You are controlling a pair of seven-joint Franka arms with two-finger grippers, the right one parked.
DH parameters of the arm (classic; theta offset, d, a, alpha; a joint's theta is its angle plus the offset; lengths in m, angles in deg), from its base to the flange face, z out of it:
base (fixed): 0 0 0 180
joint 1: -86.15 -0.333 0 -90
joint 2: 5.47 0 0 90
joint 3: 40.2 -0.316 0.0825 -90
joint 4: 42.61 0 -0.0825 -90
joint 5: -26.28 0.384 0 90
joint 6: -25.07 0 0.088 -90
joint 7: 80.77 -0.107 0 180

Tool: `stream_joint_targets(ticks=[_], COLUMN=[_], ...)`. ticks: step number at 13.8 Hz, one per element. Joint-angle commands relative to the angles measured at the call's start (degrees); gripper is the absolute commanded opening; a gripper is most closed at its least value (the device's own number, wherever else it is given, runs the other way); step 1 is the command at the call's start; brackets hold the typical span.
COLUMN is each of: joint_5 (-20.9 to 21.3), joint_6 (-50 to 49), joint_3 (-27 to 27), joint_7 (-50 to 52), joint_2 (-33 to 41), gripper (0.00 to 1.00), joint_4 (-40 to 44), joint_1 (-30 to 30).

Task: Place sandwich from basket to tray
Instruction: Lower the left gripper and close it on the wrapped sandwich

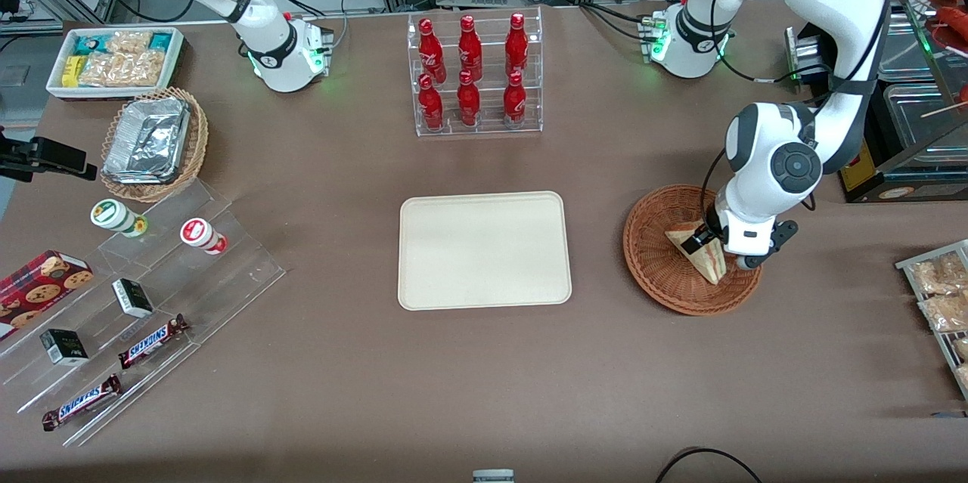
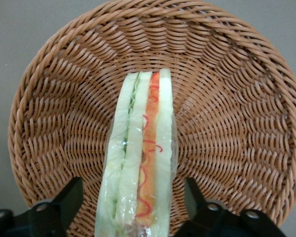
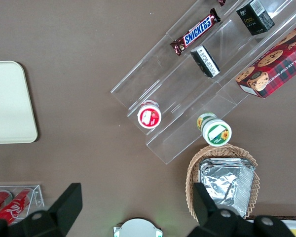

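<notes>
The sandwich is a plastic-wrapped wedge of pale bread standing on edge in the reddish-brown wicker basket, toward the working arm's end of the table. In the left wrist view its cut edge shows green and red-orange layers against the basket weave. My gripper is above the basket, open, with one dark finger on each side of the sandwich and a small gap on both sides. The cream tray lies bare at the table's middle, beside the basket.
A clear rack of red bottles stands farther from the front camera than the tray. Toward the parked arm's end are a stepped acrylic shelf with snacks, a tan basket of foil containers and a white bin. Snack packets lie by the working arm's table edge.
</notes>
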Motion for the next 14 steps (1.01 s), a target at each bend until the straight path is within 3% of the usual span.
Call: stream_joint_targets(ticks=[1,2,8,14], joint_5=[-0.1,-0.1,-0.1,-0.6], joint_6=[1.0,0.6,-8.4,-20.9], joint_3=[0.1,0.1,0.2,0.6], joint_7=[2.3,2.4,0.8,-12.1], joint_2=[0.2,0.4,2.6,1.9], gripper=[0.05,0.00,0.00,0.00], joint_4=[-1.2,-1.2,5.2,16.5], joint_1=[0.1,0.1,0.1,0.9])
